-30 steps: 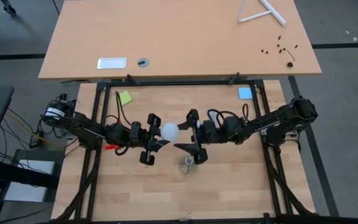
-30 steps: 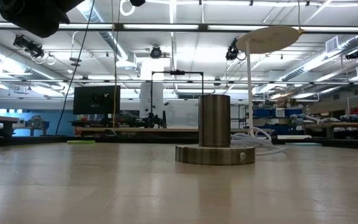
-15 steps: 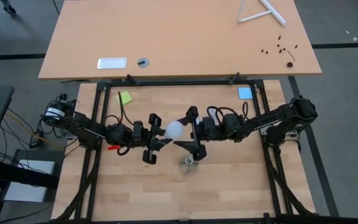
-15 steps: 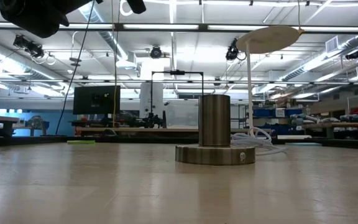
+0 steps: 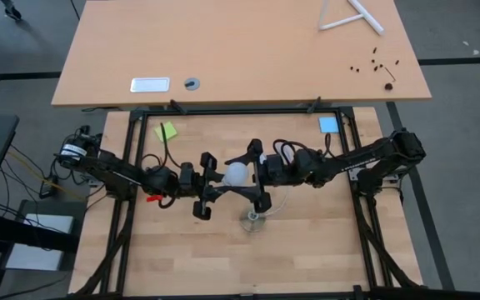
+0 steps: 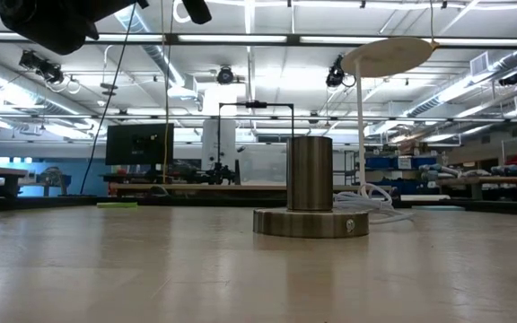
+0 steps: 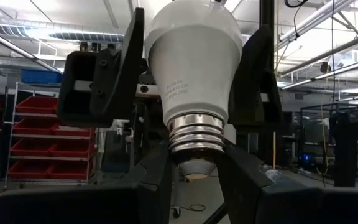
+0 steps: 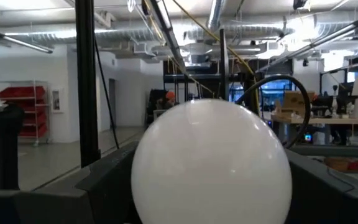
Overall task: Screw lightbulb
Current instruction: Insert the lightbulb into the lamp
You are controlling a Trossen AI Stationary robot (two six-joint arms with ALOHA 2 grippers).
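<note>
The white frosted lightbulb hangs over the table's middle, its dome toward my right arm. My left gripper is shut on its metal screw end. My right gripper is open, with a finger on either side of the dome, very close. I cannot tell whether they touch it. The metal socket, an upright cylinder on a round base, stands on the table just nearer than the bulb, with a white cord behind it. My left gripper pinches the bulb's threaded metal screw end between its two fingers. The fingers come from the table's left, slanting upward, in line with the bulb. The bulb is lifted clear of the table, its dome leading up and away from the fingers.
A green note and a blue note lie near the table's far edge. Black frame rails run along both sides. Beyond it stands a second table with a white frame and small dark parts.
My right gripper has gone toward the table's left, onto the bulb, so its open fingers now straddle the dome instead of standing short of it. The bulb stays lifted in my left gripper.
</note>
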